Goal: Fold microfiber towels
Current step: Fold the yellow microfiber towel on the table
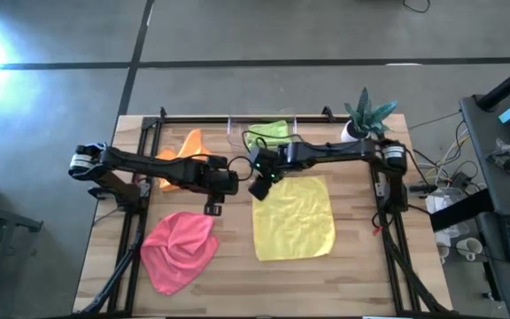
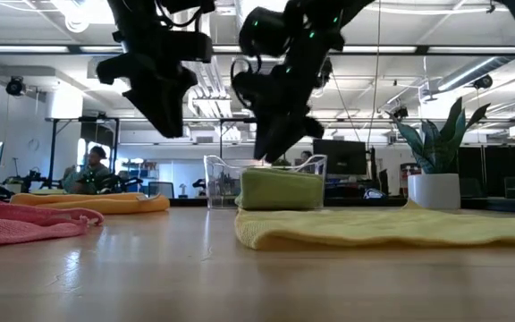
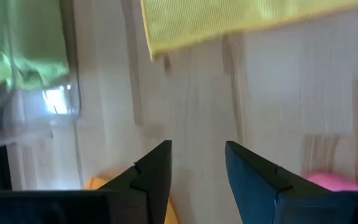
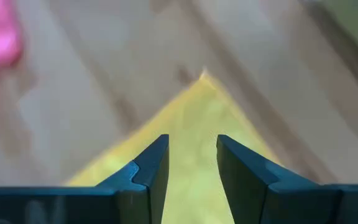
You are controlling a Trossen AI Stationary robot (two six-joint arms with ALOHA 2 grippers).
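Note:
A yellow towel (image 1: 295,221) lies spread flat on the table at centre right. A pink towel (image 1: 180,248) lies crumpled at the front left. An orange towel (image 1: 184,146) lies at the far left. A lime green towel (image 1: 273,133) sits folded in a clear bin (image 2: 222,174) at the far edge. My right gripper (image 4: 191,155) is open and hovers above the yellow towel's far left corner (image 4: 204,78). My left gripper (image 3: 197,158) is open above bare table between the orange, pink and yellow towels. Both are clear of the table in the low view.
A potted plant (image 1: 366,115) stands at the far right corner. Black frame rails run along the table's left and right sides. Bare wood lies along the near edge (image 1: 264,292). A person (image 2: 92,165) sits in the room behind.

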